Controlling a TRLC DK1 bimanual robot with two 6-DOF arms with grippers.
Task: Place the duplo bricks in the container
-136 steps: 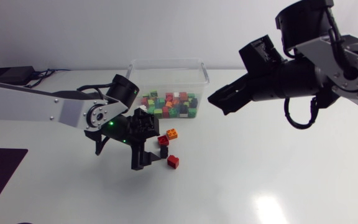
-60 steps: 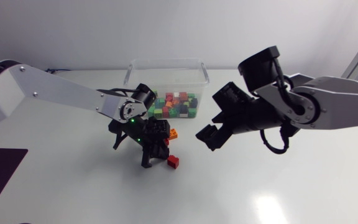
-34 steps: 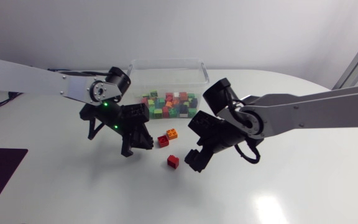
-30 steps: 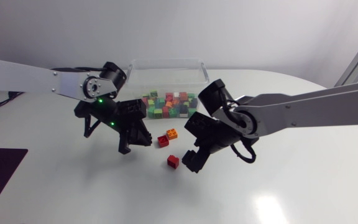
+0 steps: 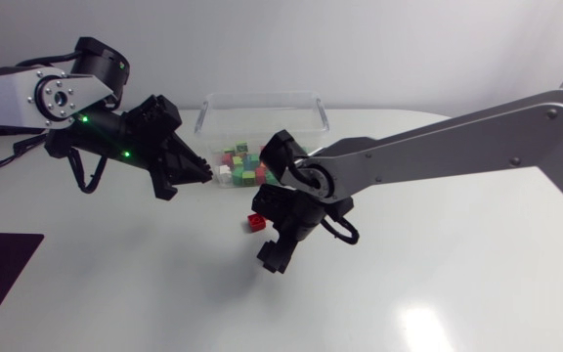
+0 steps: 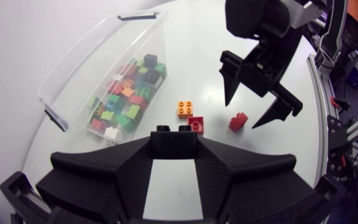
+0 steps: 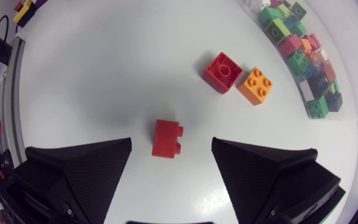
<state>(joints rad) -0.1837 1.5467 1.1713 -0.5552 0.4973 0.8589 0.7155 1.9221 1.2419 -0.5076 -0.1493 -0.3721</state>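
Your left gripper (image 5: 201, 171), clamped on a black brick (image 6: 173, 129), has risen beside the container (image 5: 262, 97) for dropping; your right gripper (image 5: 274, 252), fingers apart, now hovers over the red brick (image 7: 166, 138) near it.

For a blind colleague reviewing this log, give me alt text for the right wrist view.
The open right gripper hangs over the white table, a small red brick lying between its fingers, touching neither. Ahead lie a square red brick and an orange brick side by side, then the clear container of mixed bricks.
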